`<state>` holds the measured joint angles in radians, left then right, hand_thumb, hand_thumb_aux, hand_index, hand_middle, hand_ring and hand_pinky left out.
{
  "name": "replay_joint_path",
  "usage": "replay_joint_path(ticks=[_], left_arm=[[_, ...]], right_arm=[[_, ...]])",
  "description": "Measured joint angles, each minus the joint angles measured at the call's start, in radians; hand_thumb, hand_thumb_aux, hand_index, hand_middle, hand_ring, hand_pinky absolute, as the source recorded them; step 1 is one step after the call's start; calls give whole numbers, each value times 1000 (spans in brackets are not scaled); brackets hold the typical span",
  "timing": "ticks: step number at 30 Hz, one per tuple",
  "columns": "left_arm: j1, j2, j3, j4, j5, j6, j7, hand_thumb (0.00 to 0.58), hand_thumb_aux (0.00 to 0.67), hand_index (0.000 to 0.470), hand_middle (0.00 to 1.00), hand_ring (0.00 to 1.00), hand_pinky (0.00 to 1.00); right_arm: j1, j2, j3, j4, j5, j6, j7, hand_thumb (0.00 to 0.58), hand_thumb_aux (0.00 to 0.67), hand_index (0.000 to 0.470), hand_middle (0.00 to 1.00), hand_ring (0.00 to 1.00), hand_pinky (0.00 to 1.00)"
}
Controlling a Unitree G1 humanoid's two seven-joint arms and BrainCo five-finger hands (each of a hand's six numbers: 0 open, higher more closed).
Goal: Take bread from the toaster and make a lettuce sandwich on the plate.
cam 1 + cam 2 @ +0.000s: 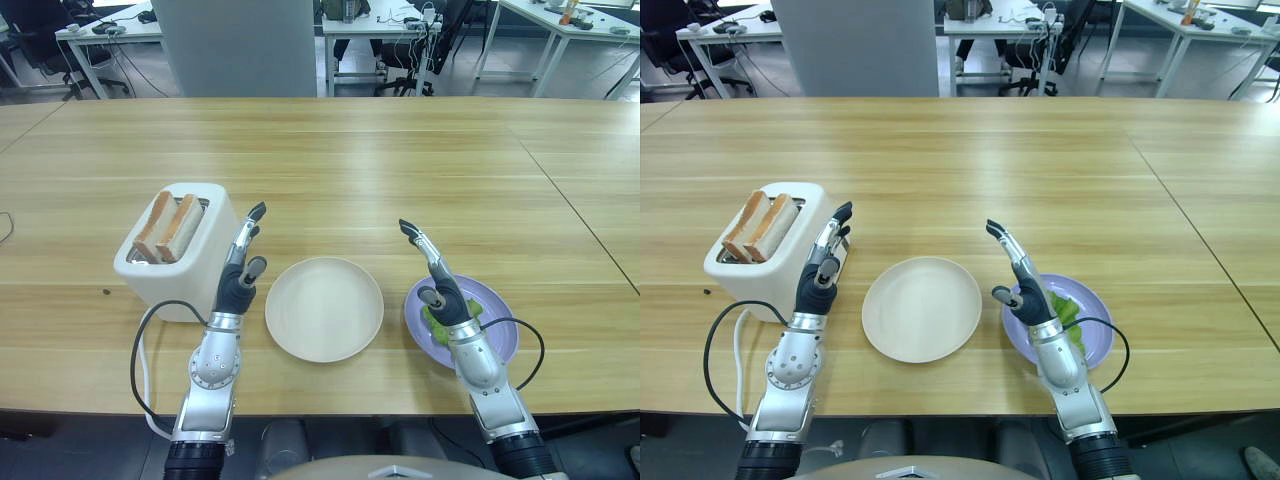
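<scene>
Two browned bread slices [168, 228] stand on edge in the rounded white toaster [195, 275] at left, long axes running near-to-far. Rightward lie a cream plate [324, 345], then a lavender plate [500, 305] of lettuce [1065, 312]. The left hand [240, 275] beside the toaster and right hand [440, 290] over the lettuce are empty, fingers together.
</scene>
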<state>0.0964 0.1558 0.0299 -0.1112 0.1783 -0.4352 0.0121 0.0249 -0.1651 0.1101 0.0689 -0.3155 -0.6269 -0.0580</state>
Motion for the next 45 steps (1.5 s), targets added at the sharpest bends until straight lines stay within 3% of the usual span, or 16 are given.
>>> replay_joint_path(ticks=[15, 20, 26, 29, 33, 39, 45], left_arm=[[18, 14, 3, -36, 55, -8, 17, 0, 0, 0, 0, 0, 0], [4, 57, 139, -316, 254, 112, 79, 0, 0, 0, 0, 0, 0], [-162, 295, 329, -433, 624, 379, 41, 0, 0, 0, 0, 0, 0], [-213, 440, 360, -337, 767, 504, -25, 0, 0, 0, 0, 0, 0], [-207, 546, 330, -59, 896, 662, -102, 0, 0, 0, 0, 0, 0], [-208, 575, 228, 176, 913, 751, -121, 0, 0, 0, 0, 0, 0], [-233, 609, 171, 210, 898, 791, -136, 0, 0, 0, 0, 0, 0]], right_arm=[[-5, 4, -11, 1, 17, 10, -13, 0, 0, 0, 0, 0, 0], [-28, 15, -10, 28, 30, 16, -10, 0, 0, 0, 0, 0, 0], [-49, 28, -6, 70, 24, 17, -25, 0, 0, 0, 0, 0, 0], [-54, 26, -7, 81, 22, 16, -32, 0, 0, 0, 0, 0, 0], [-61, 22, -12, 100, 22, 12, -47, 0, 0, 0, 0, 0, 0], [-64, 22, -10, 111, 21, 6, -50, 0, 0, 0, 0, 0, 0], [-63, 20, -11, 112, 18, 5, -50, 0, 0, 0, 0, 0, 0]])
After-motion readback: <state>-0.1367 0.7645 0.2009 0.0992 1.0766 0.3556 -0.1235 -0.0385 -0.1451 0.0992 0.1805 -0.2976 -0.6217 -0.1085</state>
